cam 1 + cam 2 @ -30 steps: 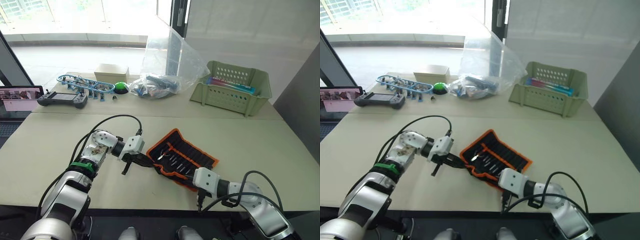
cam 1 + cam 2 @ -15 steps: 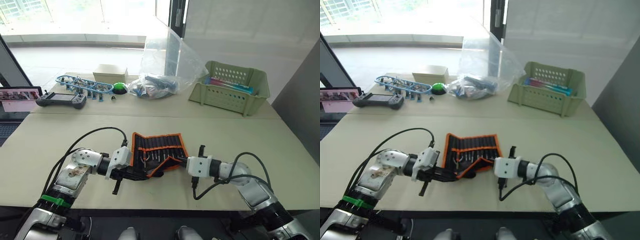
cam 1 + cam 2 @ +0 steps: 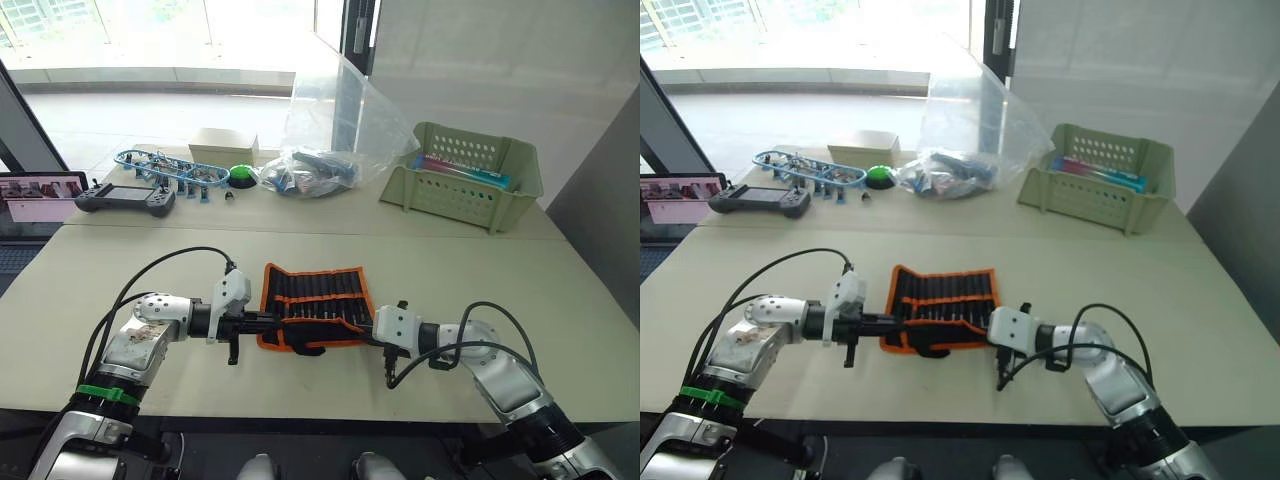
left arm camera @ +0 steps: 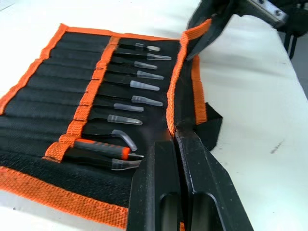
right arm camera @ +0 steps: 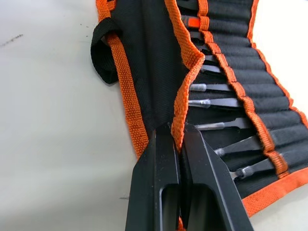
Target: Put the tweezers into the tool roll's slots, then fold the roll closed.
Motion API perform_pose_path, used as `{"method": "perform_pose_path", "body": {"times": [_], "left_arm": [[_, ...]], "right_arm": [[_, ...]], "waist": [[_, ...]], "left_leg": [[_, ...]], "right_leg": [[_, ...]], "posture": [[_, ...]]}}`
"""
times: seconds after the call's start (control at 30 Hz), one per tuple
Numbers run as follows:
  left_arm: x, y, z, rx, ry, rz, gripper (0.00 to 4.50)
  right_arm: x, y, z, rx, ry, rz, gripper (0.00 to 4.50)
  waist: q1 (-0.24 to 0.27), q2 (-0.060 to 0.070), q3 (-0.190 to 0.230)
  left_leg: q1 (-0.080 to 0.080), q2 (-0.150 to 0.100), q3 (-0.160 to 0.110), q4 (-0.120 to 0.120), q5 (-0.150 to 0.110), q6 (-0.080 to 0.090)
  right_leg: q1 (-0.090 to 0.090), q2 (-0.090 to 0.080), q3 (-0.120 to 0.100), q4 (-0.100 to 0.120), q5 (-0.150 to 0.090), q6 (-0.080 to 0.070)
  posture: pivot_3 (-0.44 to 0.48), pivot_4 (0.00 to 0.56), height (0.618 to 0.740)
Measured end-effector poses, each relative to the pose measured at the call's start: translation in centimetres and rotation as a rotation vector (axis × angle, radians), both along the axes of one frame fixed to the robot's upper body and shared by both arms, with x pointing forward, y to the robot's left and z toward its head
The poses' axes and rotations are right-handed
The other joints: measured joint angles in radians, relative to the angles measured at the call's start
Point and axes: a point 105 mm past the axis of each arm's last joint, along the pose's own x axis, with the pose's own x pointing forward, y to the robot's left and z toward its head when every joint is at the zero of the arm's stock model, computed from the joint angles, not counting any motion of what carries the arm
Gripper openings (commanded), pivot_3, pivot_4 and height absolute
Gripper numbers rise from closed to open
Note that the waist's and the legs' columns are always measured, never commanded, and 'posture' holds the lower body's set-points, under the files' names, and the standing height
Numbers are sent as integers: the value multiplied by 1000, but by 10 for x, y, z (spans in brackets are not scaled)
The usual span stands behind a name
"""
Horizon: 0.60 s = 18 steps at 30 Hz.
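The tool roll (image 3: pixel 315 292), black with orange edging, lies open across the table's near middle. Several dark tweezers (image 4: pixel 127 85) with clear tip caps sit in its slots (image 4: pixel 72 82); one tool has an orange band. My left gripper (image 3: pixel 266 322) is shut on the left end of the roll's near flap (image 4: pixel 174 96), pinching the orange edge. My right gripper (image 3: pixel 364 329) is shut on the same flap's right end (image 5: pixel 182 103). The flap stands up slightly between the two grippers. A black strap loop (image 5: pixel 102 57) hangs off the roll's near edge.
A green perforated basket (image 3: pixel 462 180) stands far right. A clear plastic bag (image 3: pixel 330 130), a beige box (image 3: pixel 222 147), a green button (image 3: pixel 242 173), a blue rack (image 3: pixel 165 165), a handheld controller (image 3: pixel 125 198) and a laptop (image 3: pixel 35 195) line the far side.
The roll turned from slanted to lying square across the table. Both grippers drew apart along the near flap, and its raised peak is now pulled nearly flat.
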Motion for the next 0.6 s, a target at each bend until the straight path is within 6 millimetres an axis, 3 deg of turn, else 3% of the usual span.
{"method": "perform_pose_path", "body": {"times": [0.27,0.6], "left_arm": [[7,1,0,20,-31,3,29],[17,6,5,21,-41,6,29]], "right_arm": [[-14,3,2,37,84,-19,0],[-13,10,10,85,121,-69,0]], "waist": [[0,0,0],[0,0,0]], "left_leg": [[0,0,0,0,0,0],[0,0,0,0,0,0]], "right_leg": [[0,0,0,0,0,0],[0,0,0,0,0,0]], "posture": [[0,150,740],[0,150,740]]}}
